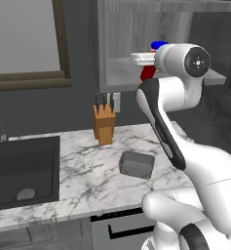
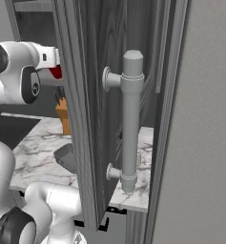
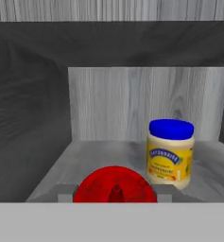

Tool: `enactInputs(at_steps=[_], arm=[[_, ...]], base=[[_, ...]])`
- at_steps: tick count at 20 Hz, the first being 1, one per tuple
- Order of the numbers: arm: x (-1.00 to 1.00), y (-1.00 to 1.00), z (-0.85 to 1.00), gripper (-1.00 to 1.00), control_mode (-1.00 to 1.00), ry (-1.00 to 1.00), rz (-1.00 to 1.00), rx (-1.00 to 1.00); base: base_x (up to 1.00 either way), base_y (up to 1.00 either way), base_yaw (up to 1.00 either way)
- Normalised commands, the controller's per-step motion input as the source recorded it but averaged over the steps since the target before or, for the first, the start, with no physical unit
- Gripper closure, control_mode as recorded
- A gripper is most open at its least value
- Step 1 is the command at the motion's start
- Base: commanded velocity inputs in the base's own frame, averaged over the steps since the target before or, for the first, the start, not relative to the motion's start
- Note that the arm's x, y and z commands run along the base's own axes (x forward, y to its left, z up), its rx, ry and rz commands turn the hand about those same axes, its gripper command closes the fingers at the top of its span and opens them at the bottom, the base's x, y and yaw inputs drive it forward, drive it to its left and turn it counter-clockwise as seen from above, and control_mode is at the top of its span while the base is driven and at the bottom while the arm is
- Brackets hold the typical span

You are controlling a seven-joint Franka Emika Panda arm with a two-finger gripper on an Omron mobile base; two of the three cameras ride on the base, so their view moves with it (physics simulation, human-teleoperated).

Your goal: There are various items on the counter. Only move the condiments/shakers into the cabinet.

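Red squeeze bottle point(image 3: 115, 185) seen cap-on from the hand view, just over the cabinet point(image 1: 118, 44) shelf, left of and in front of the blue-lidded yellow jar point(image 3: 170, 152) already standing there. Fingers hidden; cannot tell whether clamped on the bottle or apart. Best lowered upright onto bare shelf, clear of the jar, before release. Grey pan point(image 1: 136, 164) and knife block point(image 1: 104, 124) left on the tabletop point(image 1: 87, 180).

Yellow jar point(image 3: 170, 153), blue lid, upright on cabinet shelf point(image 3: 94, 158), right of centre well forward of back wall. Red squeeze bottle point(image 3: 115, 185) in front of it, seen top-down. Grey pan point(image 1: 136, 164) and wooden knife block point(image 1: 105, 124) on marble tabletop point(image 1: 83, 180), apart.
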Motion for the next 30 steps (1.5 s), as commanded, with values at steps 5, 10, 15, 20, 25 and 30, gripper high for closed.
enactInputs(at_steps=[5, 10, 15, 20, 25, 30], arm=[[0.50, 0.00, 0.00, 1.00, -1.00, 0.11, -0.01, 0.00], [0.45, 0.00, 0.00, 1.00, -1.00, 0.10, 0.00, 0.00], [0.33, 0.00, -0.02, 1.00, -1.00, 0.00, 0.00, 0.00], [0.28, 0.00, -0.16, 1.00, -1.00, 0.00, 0.00, 0.00], [0.20, 0.00, -0.29, 1.00, -1.00, 0.00, 0.00, 0.00], [0.22, 0.00, -0.33, 1.00, -1.00, 0.00, 0.00, 0.00]], base=[[0.00, 0.00, 0.00], [0.00, 0.00, 0.00], [0.00, 0.00, 0.00], [0.00, 0.00, 0.00], [0.00, 0.00, 0.00], [0.00, 0.00, 0.00]])
